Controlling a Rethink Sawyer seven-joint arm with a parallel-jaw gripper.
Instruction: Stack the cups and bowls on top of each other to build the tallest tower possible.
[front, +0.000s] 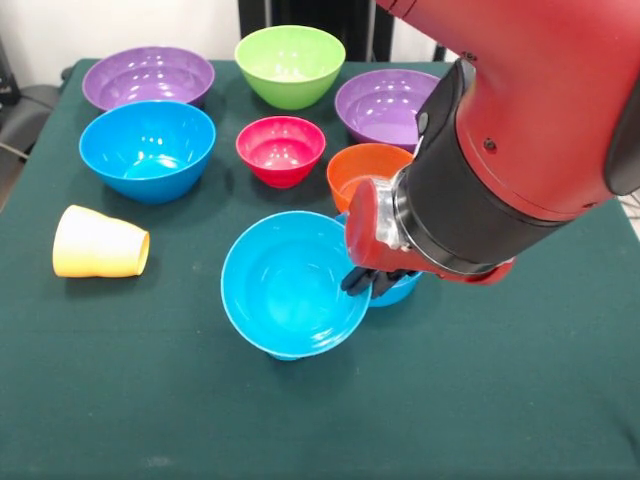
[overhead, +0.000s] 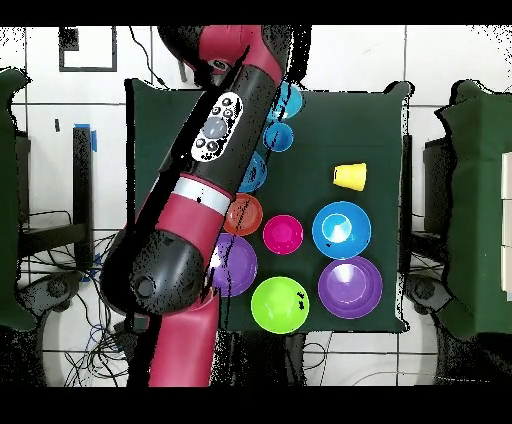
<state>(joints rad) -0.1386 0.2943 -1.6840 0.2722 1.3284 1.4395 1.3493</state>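
From the front camera I see a large blue bowl (front: 290, 285) tipped toward the lens, its mouth facing me, held in the air by my gripper above something blue of which only a sliver shows under its lower edge. Just to its right a smaller blue bowl (front: 400, 290) peeks out beneath the arm, on the table, well below the large one's rim. My hand (front: 372, 280) is at that spot: dark fingertips show between the two blue pieces, by the large bowl's right rim, clenched on it.

Behind the hand is the orange bowl (front: 360, 170), partly hidden by the wrist. Farther back on the green desk (front: 520, 380) stand the pink-red bowl (front: 281, 150), another wide blue bowl (front: 148, 150) to its left, and in the back row a purple bowl (front: 148, 77), the lime green bowl (front: 290, 65) and a second purple bowl (front: 385, 105). The pale yellow cup (front: 100, 242) lies on its side at the left, well apart from everything else.

From overhead, the red and black arm (overhead: 215, 150) runs diagonally across the desk and partly covers most of the blue pieces, which show along its right edge. The yellow cup (overhead: 350, 176) lies apart, near the wide blue bowl (overhead: 342, 229).
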